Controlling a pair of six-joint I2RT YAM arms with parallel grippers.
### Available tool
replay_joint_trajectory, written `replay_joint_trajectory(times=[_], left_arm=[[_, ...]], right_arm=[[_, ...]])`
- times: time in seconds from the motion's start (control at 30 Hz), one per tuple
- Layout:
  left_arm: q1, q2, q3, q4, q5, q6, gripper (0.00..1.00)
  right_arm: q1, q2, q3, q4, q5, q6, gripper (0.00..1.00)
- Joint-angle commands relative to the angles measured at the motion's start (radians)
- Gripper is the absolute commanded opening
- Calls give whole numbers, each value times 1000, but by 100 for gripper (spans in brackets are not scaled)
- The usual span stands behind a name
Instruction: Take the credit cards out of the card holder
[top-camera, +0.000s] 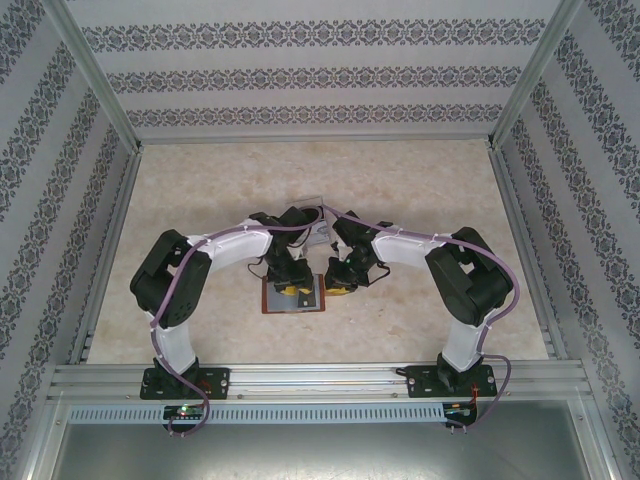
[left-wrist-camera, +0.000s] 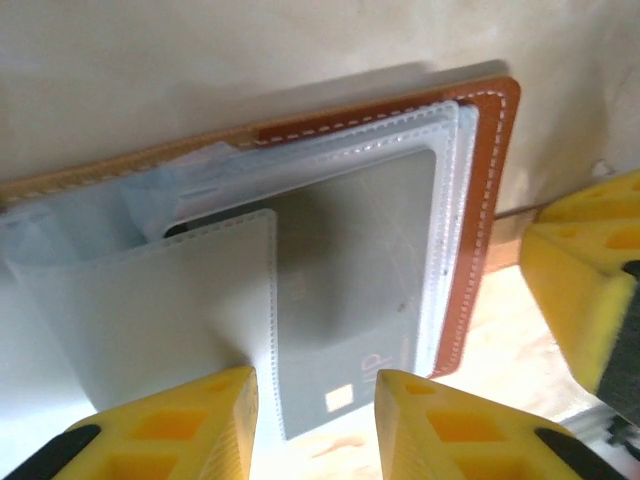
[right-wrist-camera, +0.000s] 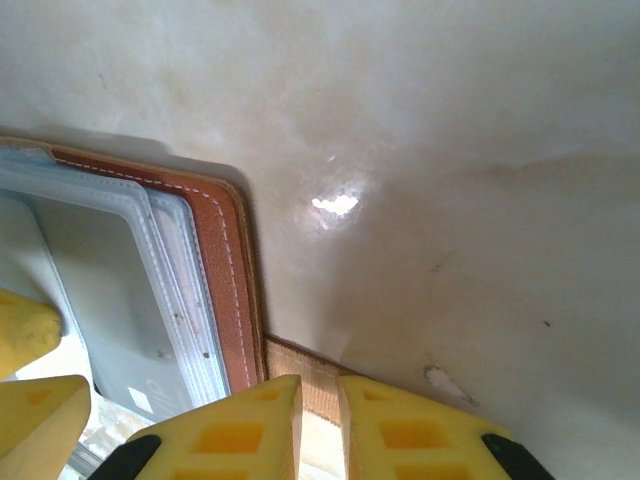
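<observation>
Card holder (left-wrist-camera: 480, 200) open on surface (right-wrist-camera: 450, 150); credit card (left-wrist-camera: 340, 300) in its pocket, end between left fingers (left-wrist-camera: 170, 425); strap tab (right-wrist-camera: 318, 400) at right fingers (right-wrist-camera: 235, 425).

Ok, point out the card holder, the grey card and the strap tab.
card holder (left-wrist-camera: 482, 200): left wrist view, brown stitched border.
grey card (left-wrist-camera: 350, 285): left wrist view, its face.
strap tab (right-wrist-camera: 300, 365): right wrist view, tan webbing.

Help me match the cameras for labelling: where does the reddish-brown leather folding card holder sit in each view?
Top external: reddish-brown leather card holder, picture centre, just below the middle.
Left wrist: card holder spans the middle, leather border at right.
Right wrist: card holder at lower left.
Shared landmark: its white-stitched leather edge.
</observation>
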Motion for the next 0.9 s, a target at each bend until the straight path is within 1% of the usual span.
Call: replay_joint_trajectory(times=[0.0,0.23,0.43,0.53,0.8,0.87], left_arm=[[-22,20,45,-145,-133,51,38],[-46,24,112,-233,-240,83,46],[-56,38,120,-245,-241,89,50],[-59,38,120,-254,-250,88,49],[-57,12,113,-317,-356,103,48],[-54,8,102,-319,-363,109,48]], right_arm=[[-15,10,-18,-29,32,-20,20],[-16,20,-11,-30,29,-25,19],[-17,22,-5,-31,24,-29,19],[-17,20,-8,-31,24,-30,19],[-18,14,-3,-37,26,-33,19],[-17,11,-3,-36,27,-32,20]])
